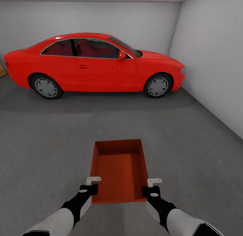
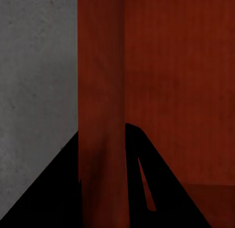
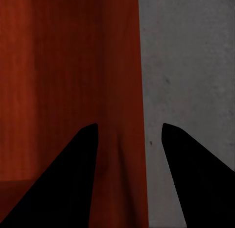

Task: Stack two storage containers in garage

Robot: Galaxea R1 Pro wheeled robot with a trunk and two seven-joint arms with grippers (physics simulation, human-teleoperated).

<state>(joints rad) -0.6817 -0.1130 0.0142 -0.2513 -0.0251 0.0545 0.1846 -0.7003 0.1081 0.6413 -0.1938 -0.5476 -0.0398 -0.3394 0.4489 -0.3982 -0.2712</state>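
One orange-red open-top storage container (image 1: 118, 168) hangs level over the grey concrete floor (image 1: 47, 144) of the garage, straight in front of me. My left gripper (image 1: 93, 182) is shut on its left side wall near the close corner. My right gripper (image 1: 154, 184) is shut on the right side wall opposite. In the left wrist view that wall (image 2: 100, 90) runs between the two dark fingers (image 2: 49, 198) of the left gripper (image 2: 103, 139). In the right wrist view the wall (image 3: 122, 90) stands between the right gripper's (image 3: 129, 135) fingers (image 3: 196, 189), grey floor beside it.
A red car (image 1: 94, 63) is parked side-on across the back of the garage, in front of the white rear wall. A white side wall (image 1: 216, 60) runs along the right. A brown object (image 1: 2, 69) peeks in at the far left edge. Bare concrete lies between me and the car.
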